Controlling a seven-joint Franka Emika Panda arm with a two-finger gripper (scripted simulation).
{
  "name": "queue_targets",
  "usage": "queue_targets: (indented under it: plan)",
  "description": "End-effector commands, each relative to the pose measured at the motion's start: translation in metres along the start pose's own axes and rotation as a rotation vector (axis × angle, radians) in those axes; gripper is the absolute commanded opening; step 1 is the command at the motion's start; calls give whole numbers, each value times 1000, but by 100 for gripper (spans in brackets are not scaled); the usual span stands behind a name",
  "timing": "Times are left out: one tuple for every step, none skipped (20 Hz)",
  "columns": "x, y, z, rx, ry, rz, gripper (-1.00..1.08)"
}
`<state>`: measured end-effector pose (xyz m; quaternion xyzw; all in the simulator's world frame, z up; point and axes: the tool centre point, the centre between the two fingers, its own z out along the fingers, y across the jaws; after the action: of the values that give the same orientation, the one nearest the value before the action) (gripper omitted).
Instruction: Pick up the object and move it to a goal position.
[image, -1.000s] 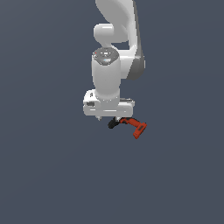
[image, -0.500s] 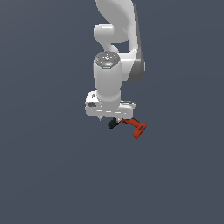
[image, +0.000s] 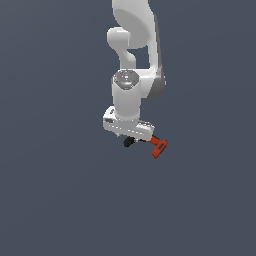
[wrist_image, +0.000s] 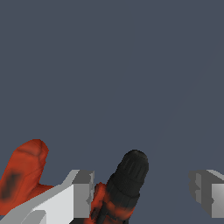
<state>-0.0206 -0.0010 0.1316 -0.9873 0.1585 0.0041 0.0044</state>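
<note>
The object (image: 158, 146) is a small red drill with a black front tip, lying on the dark grey floor. My white gripper (image: 133, 138) is right over it and covers its middle; the black tip sticks out toward the exterior view's left and the flat red base toward the right. In the wrist view the object (wrist_image: 127, 181) lies between my fingers. One finger (wrist_image: 83, 193) is above its body, while the other stands well apart from it. The gripper (wrist_image: 144, 194) is open.
Only plain dark grey floor (image: 60, 200) surrounds the arm. I see no other objects, walls or edges, and no goal marker shows in either view.
The arm has lowered a little, bringing the gripper down over the drill. The drill lies where it was.
</note>
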Motion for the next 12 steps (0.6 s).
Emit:
queue_targets:
  plan:
    - [-7, 0, 12, -3, -7, 65, 68]
    - [-11, -1, 16, -4, -10, 91, 68]
    - [-14, -1, 21, -6, -13, 118, 68]
    - [-17, -1, 25, -7, -15, 144, 68]
    - [-20, 0, 30, -9, -18, 171, 68]
    - [-23, 0, 34, -11, -20, 197, 68]
    - [-26, 0, 39, -13, -22, 222, 68]
    - [-29, 0, 43, -15, -24, 246, 68]
    - [-32, 0, 46, -17, -26, 269, 68]
    - [-34, 1, 50, -19, -28, 290, 68]
    - [-37, 1, 53, -21, -29, 310, 68]
    - [-39, 1, 56, -23, -30, 329, 68]
